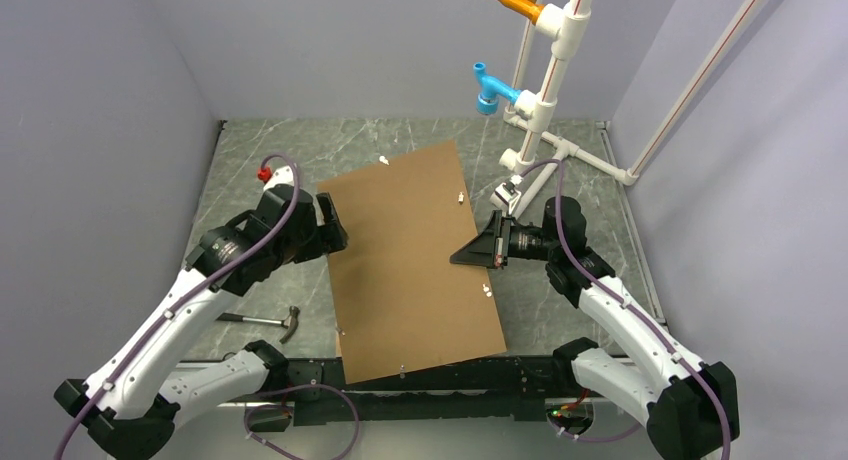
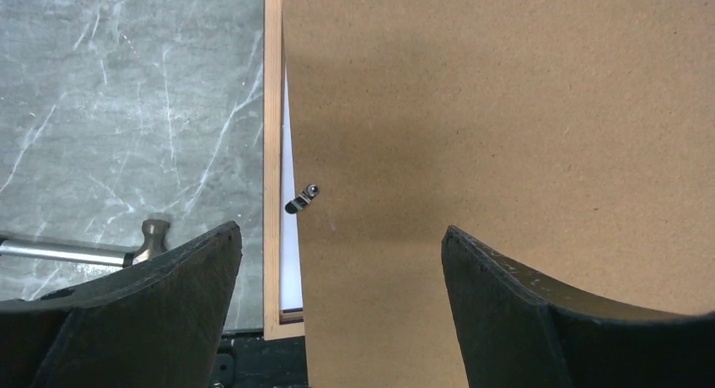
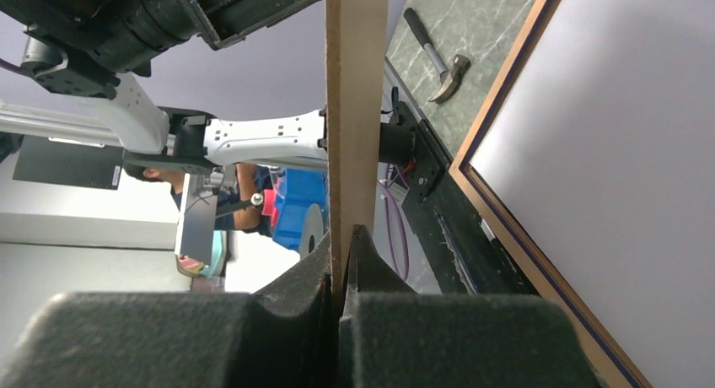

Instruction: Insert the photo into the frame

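A plain brown backing board [image 1: 410, 260] covers the middle of the table. My right gripper [image 1: 487, 250] is shut on its right edge; the right wrist view shows that edge [image 3: 354, 110] pinched between the pads of the gripper [image 3: 341, 245]. Under the raised board lies the frame [image 3: 506, 76], with the photo [image 3: 607, 152] inside it, white back up. My left gripper [image 1: 335, 225] stands open at the board's left edge. In its wrist view the left gripper [image 2: 341, 232] straddles the frame's wood rail [image 2: 272, 152], a strip of the photo [image 2: 291, 236] and the board.
A hammer [image 1: 265, 322] lies on the marble table left of the frame, near the left arm. A small metal clip [image 2: 302, 199] sticks out at the board's left edge. A white pipe stand [image 1: 545, 100] with orange and blue fittings rises at the back right.
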